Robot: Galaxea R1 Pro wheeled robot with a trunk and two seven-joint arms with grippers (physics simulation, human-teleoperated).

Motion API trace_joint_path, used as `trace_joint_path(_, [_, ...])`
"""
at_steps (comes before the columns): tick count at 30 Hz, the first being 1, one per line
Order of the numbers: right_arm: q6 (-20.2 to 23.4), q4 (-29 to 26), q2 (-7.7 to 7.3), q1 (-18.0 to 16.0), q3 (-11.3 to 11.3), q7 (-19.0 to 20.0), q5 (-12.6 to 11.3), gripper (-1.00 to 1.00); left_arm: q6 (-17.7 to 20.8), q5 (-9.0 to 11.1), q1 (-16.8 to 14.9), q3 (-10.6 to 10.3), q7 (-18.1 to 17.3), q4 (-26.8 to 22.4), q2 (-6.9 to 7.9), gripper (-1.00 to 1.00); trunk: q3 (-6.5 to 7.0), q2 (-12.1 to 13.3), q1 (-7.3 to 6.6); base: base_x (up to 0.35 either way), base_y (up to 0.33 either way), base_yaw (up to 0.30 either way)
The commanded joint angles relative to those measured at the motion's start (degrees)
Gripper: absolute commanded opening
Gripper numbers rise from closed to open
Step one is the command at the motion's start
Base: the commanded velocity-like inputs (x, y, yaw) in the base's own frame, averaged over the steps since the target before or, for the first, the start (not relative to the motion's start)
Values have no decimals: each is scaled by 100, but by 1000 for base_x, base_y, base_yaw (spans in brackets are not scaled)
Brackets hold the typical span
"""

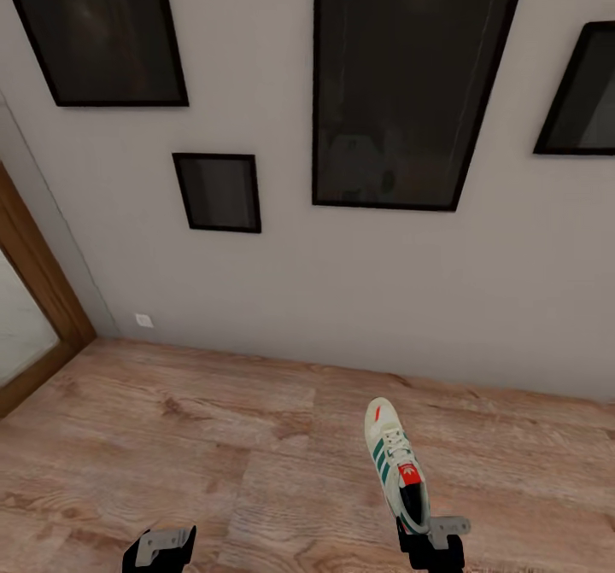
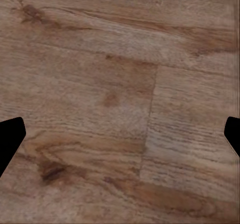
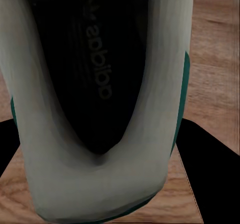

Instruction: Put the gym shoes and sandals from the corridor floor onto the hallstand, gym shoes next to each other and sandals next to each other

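While the white hallstand and the brown sandals lie outside these views, the task reads as barely begun, with one shoe in hand and nothing yet racked.

Head view, shoe: a cream-white lace-up gym shoe with green side stripes and a red-orange tongue patch [image 1: 395, 464] points toe-first toward the grey wall [image 1: 342, 300], its heel at the right gripper [image 1: 431, 547] near the lower edge.

Head view, left side: the left gripper [image 1: 160, 549] hangs low over the light brown wood-plank corridor floor [image 1: 171, 436], carrying nothing.

Head view, surroundings: four dark, black-framed pictures [image 1: 410, 86] hang on the wall, and a wooden door frame [image 1: 43, 300] stands at the left.

Left wrist view: the bare plank floor [image 2: 120, 103] lies under the left gripper [image 2: 120, 134], whose two dark fingertips [image 2: 10, 139] sit at opposite edges, wide apart, with nothing between them.

Right wrist view: the heel and dark insole of the gym shoe [image 3: 95, 134] are close up, with the black fingers [image 3: 210, 179] of the right gripper [image 3: 100, 184] on either side of the heel, clamped on it; the shoe appears lifted off the floor.

Progress: by my judgement one gym shoe is picked up; carrying it to the hallstand, then fetching its mate and both sandals, all remains.

Difference between views: the head view gives the shoe's heading and the room; the right wrist view alone shows the grip on the heel.
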Motion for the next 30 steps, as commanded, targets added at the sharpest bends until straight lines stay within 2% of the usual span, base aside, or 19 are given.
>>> trace_joint_path(1, [-16, 6, 1, -5, -15, -14, 34, -100, -21, -59, -3, 48, -28, 2, -4, 100, -5, -2, -1, 0, 0, -266])
trace_joint_path(30, [-16, 6, 9, -5, -15, -14, 34, -100, -21, -59, -3, 47, -27, 7, -4, 100, -5, -2, -1, 0, 0, -266])
